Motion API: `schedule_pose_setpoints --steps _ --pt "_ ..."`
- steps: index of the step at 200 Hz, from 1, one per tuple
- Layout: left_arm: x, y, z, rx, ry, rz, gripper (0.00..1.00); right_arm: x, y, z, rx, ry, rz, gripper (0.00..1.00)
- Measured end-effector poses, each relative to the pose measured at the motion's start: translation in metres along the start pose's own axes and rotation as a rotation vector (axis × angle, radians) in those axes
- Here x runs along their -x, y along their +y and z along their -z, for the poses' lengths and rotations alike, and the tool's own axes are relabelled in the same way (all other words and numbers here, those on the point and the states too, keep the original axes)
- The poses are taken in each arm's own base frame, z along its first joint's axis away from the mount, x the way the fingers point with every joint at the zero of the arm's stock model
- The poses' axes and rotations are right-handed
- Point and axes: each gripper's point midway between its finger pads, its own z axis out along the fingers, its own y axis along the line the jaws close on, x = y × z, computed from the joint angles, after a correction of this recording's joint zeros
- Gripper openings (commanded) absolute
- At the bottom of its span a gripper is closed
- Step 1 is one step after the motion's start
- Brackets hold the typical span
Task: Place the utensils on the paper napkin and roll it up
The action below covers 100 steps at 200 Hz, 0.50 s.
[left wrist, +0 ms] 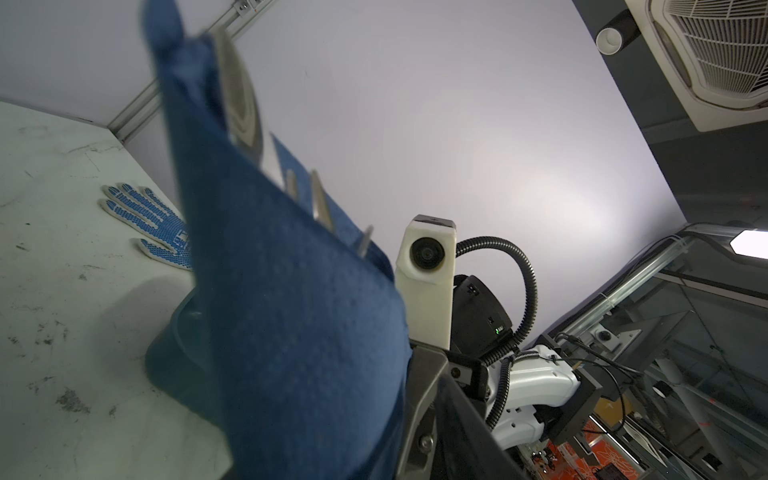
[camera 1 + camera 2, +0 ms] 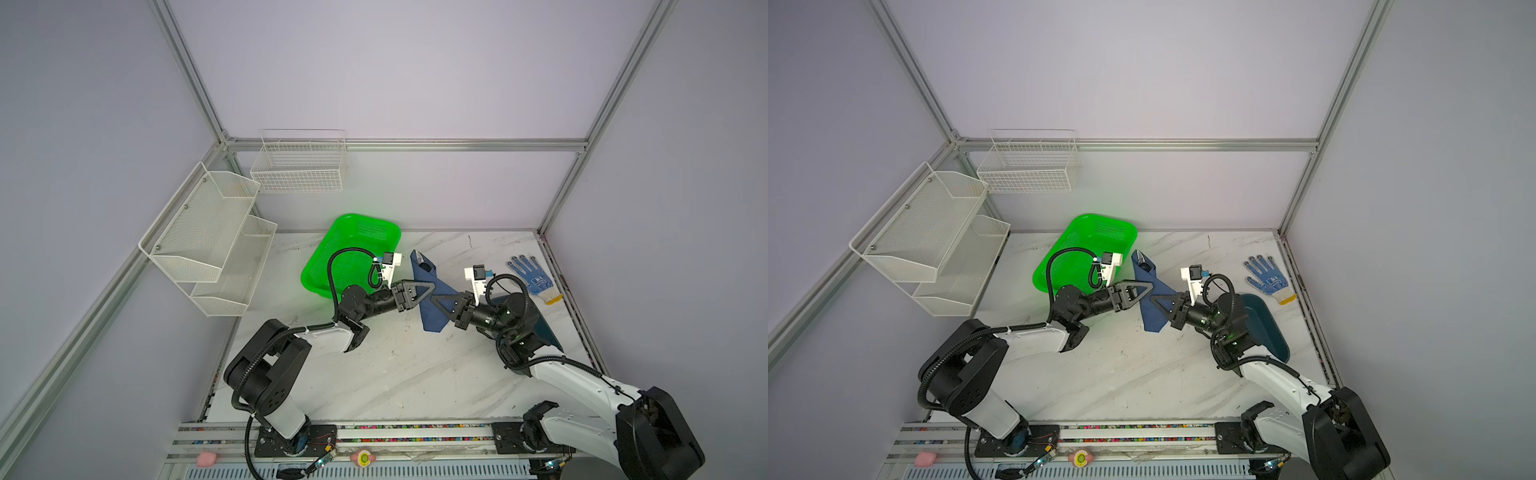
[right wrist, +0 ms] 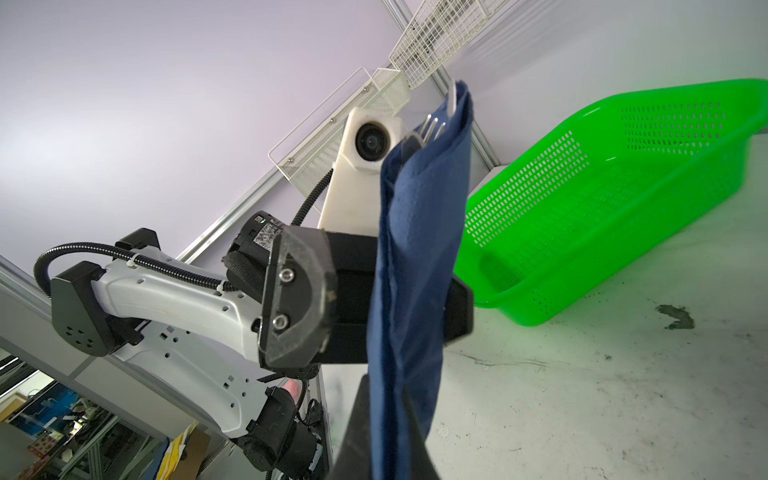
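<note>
The paper napkin (image 2: 430, 320) (image 2: 1152, 322) is a dark navy roll held tilted above the marble table. The utensils stick out of its far end: a spoon bowl (image 2: 424, 262) (image 1: 239, 95) and fork tines (image 1: 322, 203) (image 3: 432, 124); the rest is hidden inside. My right gripper (image 2: 434, 298) (image 2: 1152, 298) is shut on the roll's middle from the right. My left gripper (image 2: 432, 287) (image 3: 390, 299) reaches in from the left with its jaws either side of the roll. One of its fingers (image 3: 299, 299) stands a little apart from the paper.
A green basket (image 2: 316, 270) sits behind the left arm. A blue-dotted glove (image 2: 532, 274) lies at the right back, and a dark teal tray (image 2: 548, 332) lies under the right arm. White wire racks (image 2: 216, 237) hang on the left wall.
</note>
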Motion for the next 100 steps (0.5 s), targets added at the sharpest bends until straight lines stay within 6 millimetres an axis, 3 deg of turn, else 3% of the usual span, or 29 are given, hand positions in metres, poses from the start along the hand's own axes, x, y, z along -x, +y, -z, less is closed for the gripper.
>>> schedule_pose_setpoints --steps 100 --pt "0.0006 -0.0001 0.0000 0.000 -0.003 0.007 0.19 0.0008 0.0031 -0.0001 0.014 -0.001 0.004 0.00"
